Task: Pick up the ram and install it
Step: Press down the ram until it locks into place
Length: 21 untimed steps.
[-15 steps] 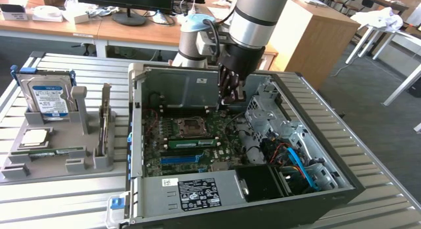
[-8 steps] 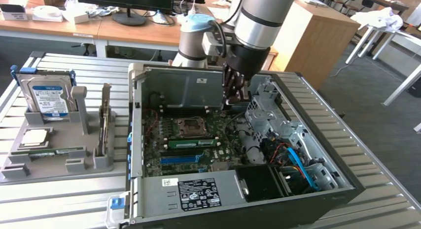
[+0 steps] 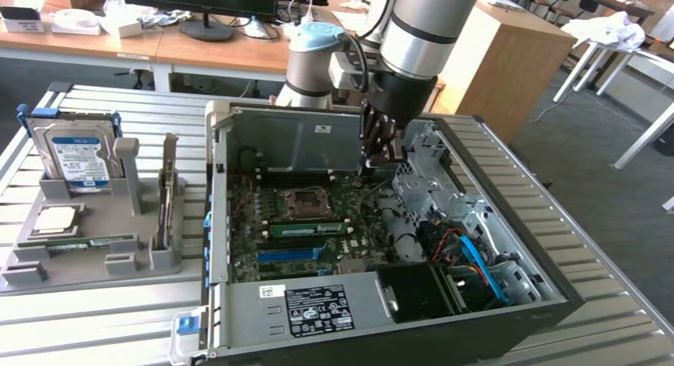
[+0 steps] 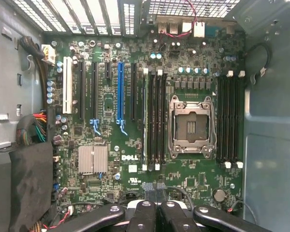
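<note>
A thin green ram stick [image 3: 82, 242] lies flat in the grey holder [image 3: 63, 263] on the exterior view's left, far from my gripper. Another green stick [image 3: 305, 227] stands in a memory slot of the motherboard [image 3: 316, 248] inside the open computer case, just in front of the processor socket [image 3: 301, 200]. In the wrist view it shows edge-on [image 4: 145, 121] beside the socket [image 4: 192, 126]. My gripper [image 3: 387, 158] hangs over the far part of the motherboard, above the board and touching nothing. Its fingers [image 4: 146, 208] are shut together with nothing between them.
The holder also carries a hard drive [image 3: 76, 157], an upright expansion card [image 3: 166, 194] and a square silver processor [image 3: 55, 219]. Case walls [image 3: 216, 224], a power supply [image 3: 316, 307] and drive-bay cables [image 3: 474, 259] surround the board. Empty black memory slots [image 4: 230, 118] flank the socket.
</note>
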{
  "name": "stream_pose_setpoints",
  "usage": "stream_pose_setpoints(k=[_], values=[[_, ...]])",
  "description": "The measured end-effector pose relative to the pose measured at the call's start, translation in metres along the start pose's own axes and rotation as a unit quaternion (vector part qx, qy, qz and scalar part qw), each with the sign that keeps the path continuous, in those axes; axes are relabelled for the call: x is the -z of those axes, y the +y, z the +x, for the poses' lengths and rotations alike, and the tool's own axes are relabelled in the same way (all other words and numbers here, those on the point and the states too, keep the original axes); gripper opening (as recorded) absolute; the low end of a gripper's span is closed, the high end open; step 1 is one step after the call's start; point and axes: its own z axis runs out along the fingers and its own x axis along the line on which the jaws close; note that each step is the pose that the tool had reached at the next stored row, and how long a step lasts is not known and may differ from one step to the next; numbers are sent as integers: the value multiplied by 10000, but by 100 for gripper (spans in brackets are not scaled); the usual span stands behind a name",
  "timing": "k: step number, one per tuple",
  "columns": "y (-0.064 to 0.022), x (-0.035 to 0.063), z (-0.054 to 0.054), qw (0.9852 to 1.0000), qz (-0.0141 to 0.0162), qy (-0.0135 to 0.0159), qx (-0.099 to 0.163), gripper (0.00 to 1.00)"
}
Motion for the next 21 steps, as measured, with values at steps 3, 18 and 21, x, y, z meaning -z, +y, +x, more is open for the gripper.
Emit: stream_pose_setpoints(k=[3,18,21], values=[[0,-2,0,10000,0,0,0,10],[0,-65,4,10000,0,0,0,10],[0,-76,5,10000,0,0,1,10]])
